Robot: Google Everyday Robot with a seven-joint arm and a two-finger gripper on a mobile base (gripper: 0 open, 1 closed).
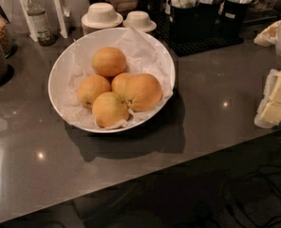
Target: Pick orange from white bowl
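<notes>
On the counter (216, 127), the orange (144, 91) lies at the right side of the bowl (59, 72); the gripper can't be made out, its state unknown.

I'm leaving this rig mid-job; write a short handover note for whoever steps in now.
End effector: can't be made out, its state unknown.
The orange: lying in the white bowl, on the right side of the pile, touching the smaller oranges beside it.
The bowl stands on the grey counter.
Done: nothing that shows; the orange is not yet lifted.
Left: reach in, grasp the orange, lift it out.
</notes>
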